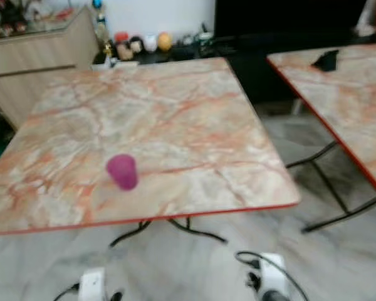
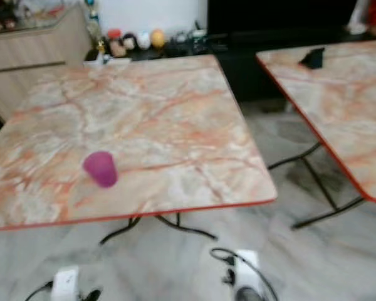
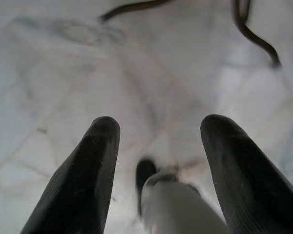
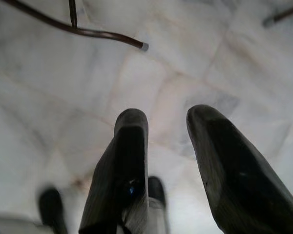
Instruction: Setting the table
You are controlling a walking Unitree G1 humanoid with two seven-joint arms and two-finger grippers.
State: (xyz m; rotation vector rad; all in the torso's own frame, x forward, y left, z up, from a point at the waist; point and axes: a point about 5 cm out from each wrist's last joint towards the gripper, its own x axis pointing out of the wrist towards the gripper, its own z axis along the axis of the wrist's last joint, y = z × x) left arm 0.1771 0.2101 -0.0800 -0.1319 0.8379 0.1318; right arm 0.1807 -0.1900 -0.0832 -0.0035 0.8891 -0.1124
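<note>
A magenta cup (image 1: 122,171) stands upright on a marble-patterned folding table (image 1: 175,113), near its front edge on the left. Both arms hang low below that front edge: the left wrist (image 1: 93,285) and the right wrist (image 1: 272,276) show at the bottom of the head view. In the left wrist view my left gripper (image 3: 158,129) points down at the pale floor, open, nothing between its fingers. My right gripper (image 4: 166,117) is likewise open and empty over the floor, with a table leg (image 4: 88,31) beyond it.
A second marble table (image 1: 344,94) stands to the right with a black object (image 1: 326,60) on it; a gap of pale floor separates the tables. Behind are a wooden cabinet (image 1: 37,56) and a dark low shelf (image 1: 175,50) with small ornaments.
</note>
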